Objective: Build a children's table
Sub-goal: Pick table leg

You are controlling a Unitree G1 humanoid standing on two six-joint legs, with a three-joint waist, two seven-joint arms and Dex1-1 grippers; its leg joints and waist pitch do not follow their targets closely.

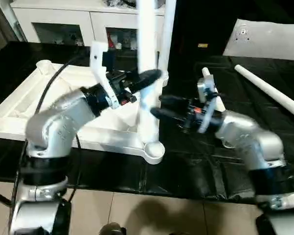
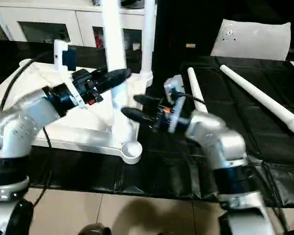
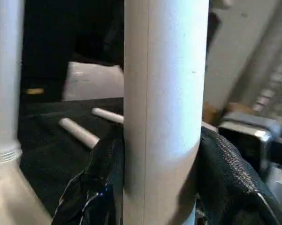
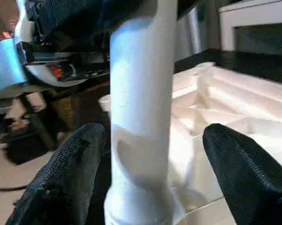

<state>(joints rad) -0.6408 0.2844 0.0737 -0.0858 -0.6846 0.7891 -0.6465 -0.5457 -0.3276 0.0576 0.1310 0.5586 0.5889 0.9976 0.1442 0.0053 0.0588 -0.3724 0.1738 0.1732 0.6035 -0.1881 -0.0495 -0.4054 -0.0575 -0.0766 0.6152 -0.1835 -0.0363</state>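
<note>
Four legs are being counted: two are standing upright in corner sockets of the upturned top (image 1: 63, 105) on the black bench (image 1: 186, 166), and two loose legs (image 2: 257, 95) are lying to its right. The near upright leg (image 1: 147, 73) is being clamped between the fingers of the left gripper (image 1: 147, 81), reached in level from the left. The right gripper (image 2: 132, 106) is being held level lower on the same leg, its fingers (image 4: 65, 178) standing apart on either side without touching it.

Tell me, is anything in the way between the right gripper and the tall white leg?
Nothing visible is. The right gripper has its black fingers open on either side of the standing table leg, with only small gaps between. The left gripper grips that leg higher up.
</note>
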